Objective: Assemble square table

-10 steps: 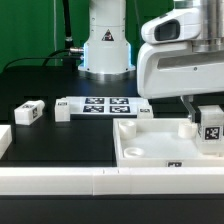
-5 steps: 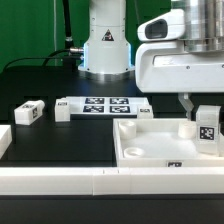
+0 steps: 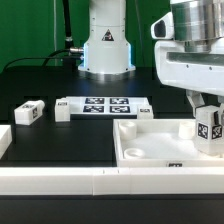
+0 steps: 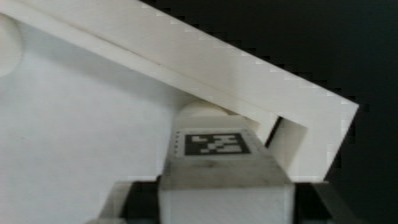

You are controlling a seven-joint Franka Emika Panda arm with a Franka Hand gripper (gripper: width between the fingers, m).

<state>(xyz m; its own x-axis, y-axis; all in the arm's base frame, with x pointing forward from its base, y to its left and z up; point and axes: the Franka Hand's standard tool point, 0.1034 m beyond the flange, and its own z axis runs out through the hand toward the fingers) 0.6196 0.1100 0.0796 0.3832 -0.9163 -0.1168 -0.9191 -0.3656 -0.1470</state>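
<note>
The square table's top is a white tray with a raised rim, lying at the exterior view's right. My gripper hangs over its near right corner, shut on a short white leg that shows a black-and-white tag. In the wrist view the leg stands between my dark fingers, its tagged end close to the inside corner of the top's rim. I cannot tell whether the leg touches the tray floor. A second loose leg lies on the black table at the exterior view's left.
The marker board lies behind the tray, with a small white block at its left end. A long white border rail runs along the front edge. The robot base stands at the back.
My gripper has turned the leg in place, at the tray's right corner. The loose parts have not moved.
</note>
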